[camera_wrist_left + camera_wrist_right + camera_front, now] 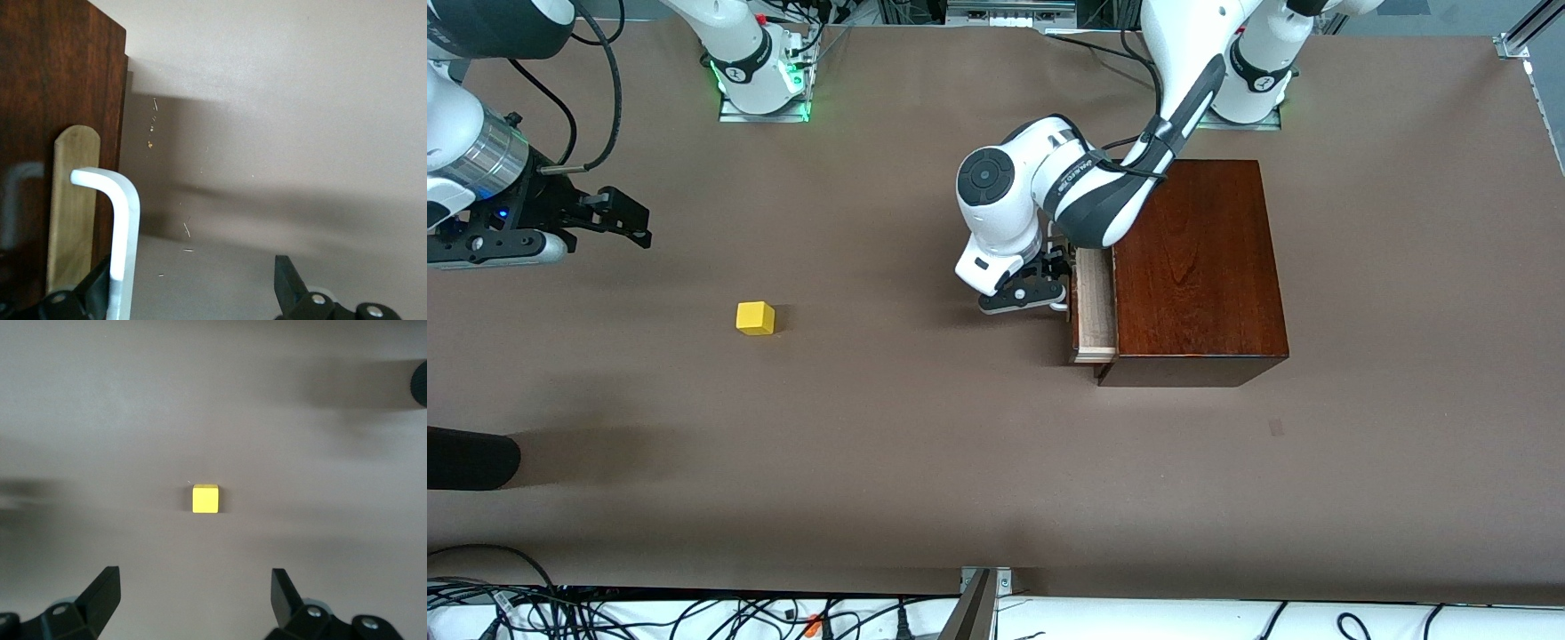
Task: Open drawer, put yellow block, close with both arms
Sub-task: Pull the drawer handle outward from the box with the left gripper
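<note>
Drawer [1094,307] pulled slightly out; handle [123,227] straddled by spread left gripper [1049,286]. Yellow block [755,317] lying on table [925,444], right gripper [627,218] spread, held above table.

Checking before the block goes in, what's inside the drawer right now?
The drawer is pulled only slightly out of the box, showing a narrow strip of pale wood, with nothing visible in it. The rest is covered by the box, and the left gripper at the handle hides part.

Brown table [960,462], cables [694,613] along edge
</note>
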`<action>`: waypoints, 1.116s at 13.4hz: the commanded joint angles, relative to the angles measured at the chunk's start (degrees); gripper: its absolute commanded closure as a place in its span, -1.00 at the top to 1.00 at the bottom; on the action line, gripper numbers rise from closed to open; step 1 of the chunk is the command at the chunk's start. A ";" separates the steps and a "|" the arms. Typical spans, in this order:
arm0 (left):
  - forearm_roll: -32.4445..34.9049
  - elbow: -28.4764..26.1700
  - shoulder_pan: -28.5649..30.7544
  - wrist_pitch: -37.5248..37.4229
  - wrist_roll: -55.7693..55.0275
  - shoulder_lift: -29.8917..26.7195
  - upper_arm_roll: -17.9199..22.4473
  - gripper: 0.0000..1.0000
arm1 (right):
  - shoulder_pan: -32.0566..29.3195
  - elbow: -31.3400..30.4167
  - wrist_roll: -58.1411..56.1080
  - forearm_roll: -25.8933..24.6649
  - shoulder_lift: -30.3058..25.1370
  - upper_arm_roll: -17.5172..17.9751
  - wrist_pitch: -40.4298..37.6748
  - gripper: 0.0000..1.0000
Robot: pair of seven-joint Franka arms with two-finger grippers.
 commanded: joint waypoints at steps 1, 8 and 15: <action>-5.64 3.01 -1.29 4.29 -5.39 2.98 -2.19 1.00 | -0.04 0.65 0.40 0.25 0.17 -0.05 -0.76 1.00; -5.73 5.65 -2.51 6.04 -6.44 5.00 -2.37 1.00 | -0.04 0.65 0.40 0.25 0.17 -0.05 -0.85 1.00; -5.82 6.53 -4.10 6.22 -7.06 6.06 -2.37 1.00 | -0.04 0.65 0.40 0.16 0.17 -0.05 -0.85 1.00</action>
